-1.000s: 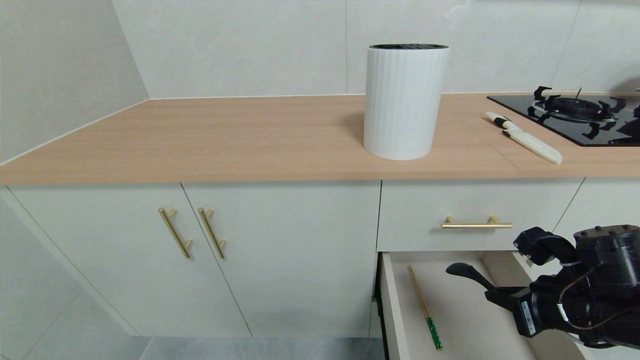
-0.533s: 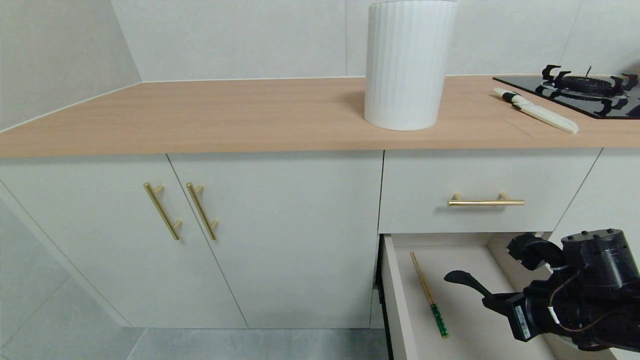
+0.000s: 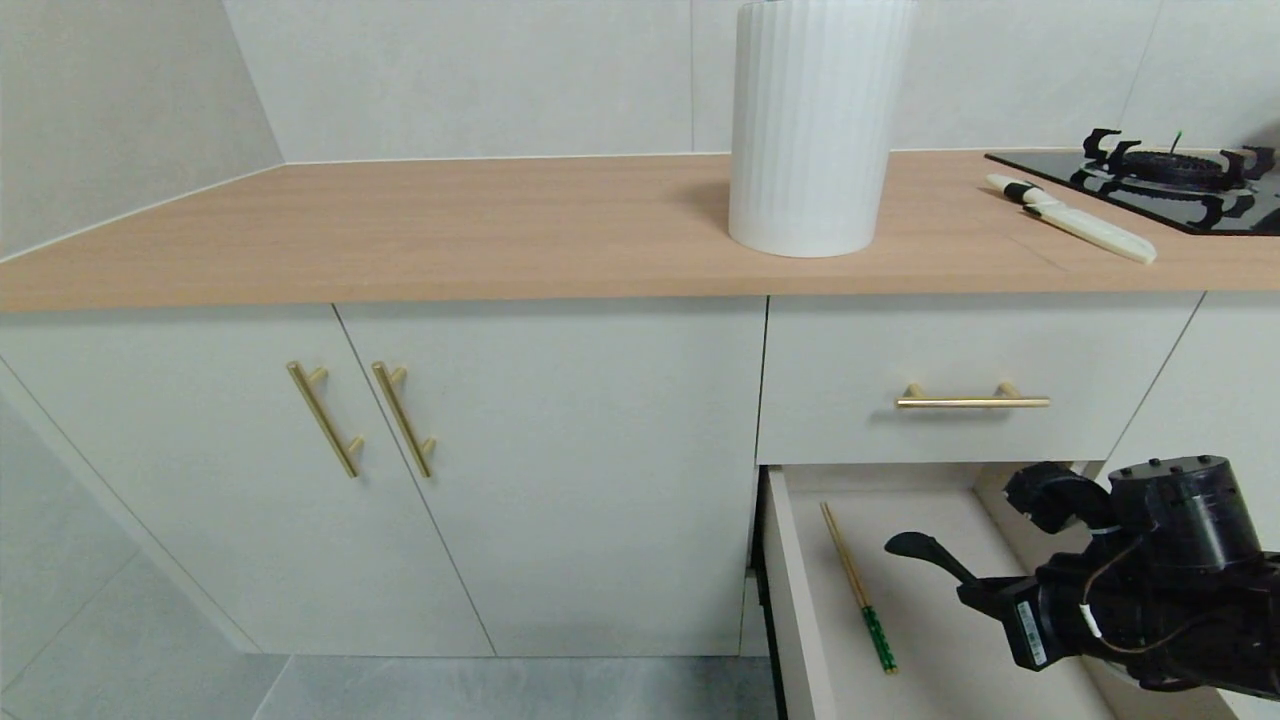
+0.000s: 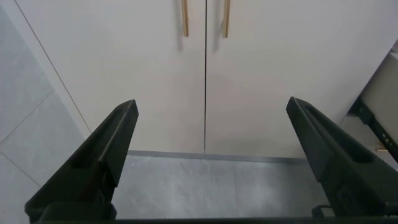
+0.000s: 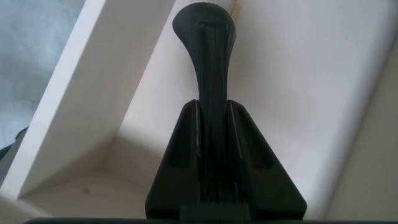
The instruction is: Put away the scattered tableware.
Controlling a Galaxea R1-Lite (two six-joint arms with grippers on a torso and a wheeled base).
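Note:
My right gripper (image 3: 985, 597) is shut on a black utensil (image 3: 918, 549) with a rounded end and holds it over the open lower drawer (image 3: 792, 600). In the right wrist view the fingers (image 5: 180, 140) clamp the utensil (image 5: 205, 43) from both sides, above the drawer's pale floor. A pair of gold chopsticks (image 3: 857, 598) with green ends lies in the drawer to the left of the utensil. A white knife (image 3: 1078, 221) lies on the wooden counter (image 3: 450, 225) by the stove. My left gripper (image 4: 211, 134) is open, with nothing between its fingers, facing the cabinet doors (image 4: 205, 74).
A tall white ribbed holder (image 3: 810, 130) stands on the counter above the drawers. A black gas stove (image 3: 1170, 175) is at the far right. The upper drawer with its gold handle (image 3: 972, 402) is closed. Two gold door handles (image 3: 360, 420) sit at the left. Grey floor lies below.
The head camera has dropped lower, so the whole picture has shifted. The right gripper keeps the black utensil over the drawer and has edged slightly left.

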